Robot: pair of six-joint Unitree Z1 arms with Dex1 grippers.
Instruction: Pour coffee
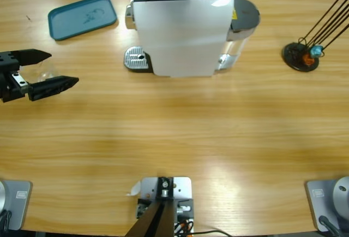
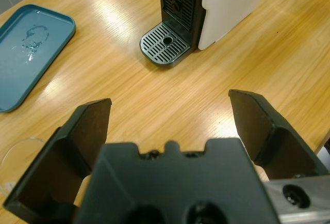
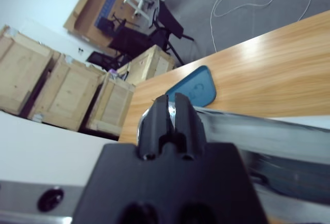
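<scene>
**A:** High view?
**B:** I see the left gripper [image 1: 62, 67] at the table's [image 1: 174, 138] left edge, jaws wide. A clear glass [image 1: 39, 74] sits faintly between them. I can't tell whether there's coffee in it. The white coffee machine [image 1: 180, 35] is top centre and the teal tray [image 1: 82, 16] is top left.

**A:** Left wrist?
**B:** Left gripper [image 2: 170, 105] is spread wide with bare table between the jaws. The machine's drip grate [image 2: 165, 43] is ahead and the tray [image 2: 31, 48] is off to the left.

**A:** Right wrist?
**B:** Right gripper [image 3: 172, 115] is tilted up at the room, jaws pinched together with nothing between them. The tray [image 3: 193, 87] is beyond.
</scene>
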